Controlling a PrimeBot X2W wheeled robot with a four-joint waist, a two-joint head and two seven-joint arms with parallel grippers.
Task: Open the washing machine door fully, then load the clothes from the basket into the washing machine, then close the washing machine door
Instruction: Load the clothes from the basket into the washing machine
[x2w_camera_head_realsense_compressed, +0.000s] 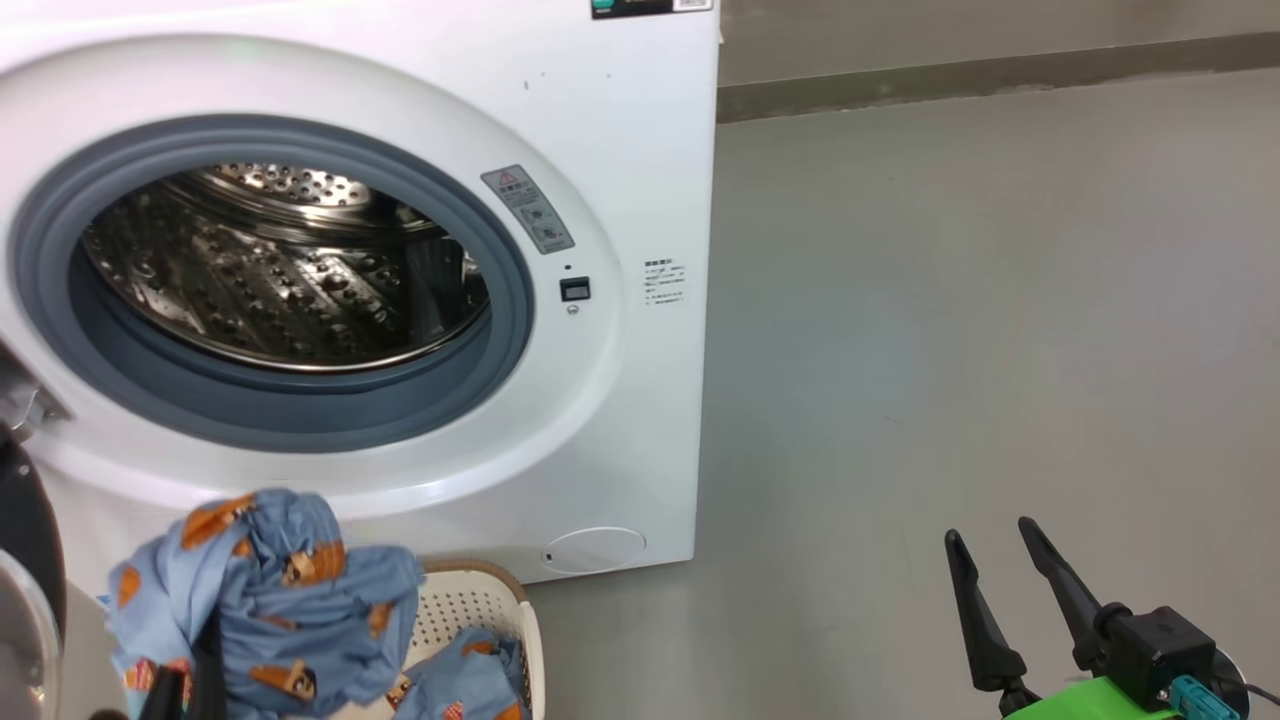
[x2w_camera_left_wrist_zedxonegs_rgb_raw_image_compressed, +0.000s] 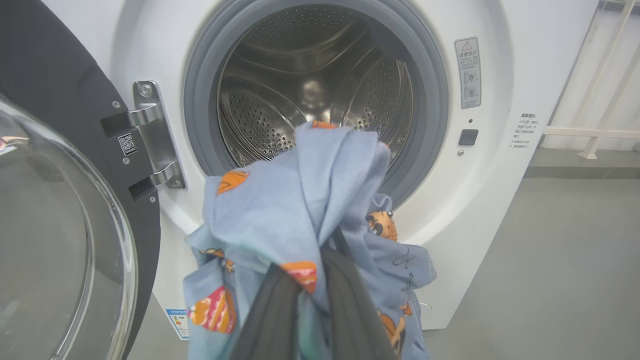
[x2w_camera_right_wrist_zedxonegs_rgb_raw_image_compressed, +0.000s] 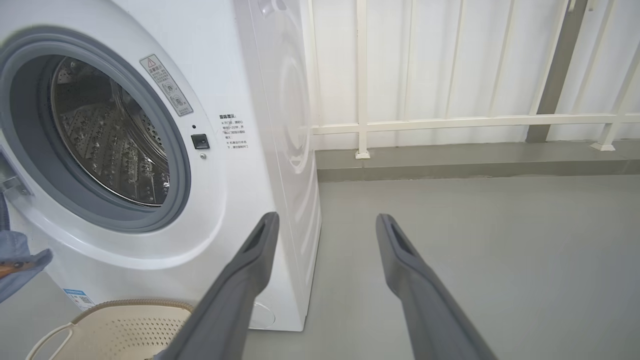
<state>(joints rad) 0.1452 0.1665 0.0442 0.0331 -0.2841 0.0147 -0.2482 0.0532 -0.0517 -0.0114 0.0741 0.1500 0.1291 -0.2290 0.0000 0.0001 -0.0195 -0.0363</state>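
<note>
The washing machine stands on the grey floor. Its round opening is exposed, so that the perforated steel drum behind the grey gasket can be reached from the front. The drum appears empty.

The washing machine door is swung well out on its hinge at the left side of the opening. The way in is thereby left free, and the opening step is judged done.

The basket is set on the floor, close against the foot of the machine and just below the opening, so that each lift is kept short.

Of the clothes, a bunched light-blue piece is held raised above the basket and in front of the lower lip of the opening. Its loose ends hang down, and it is not yet inside the drum. A further piece lies in the basket. Loading is therefore judged to be at its start.

The left gripper is closed on the raised cloth, with its dark fingers buried in the folds; the pinch is what keeps the bundle gathered.

The right gripper is held low over bare floor to the right of the machine, well apart from the work. Its fingers are spread wide and nothing is held between them, presumably to keep it out of the left arm's path.
</note>
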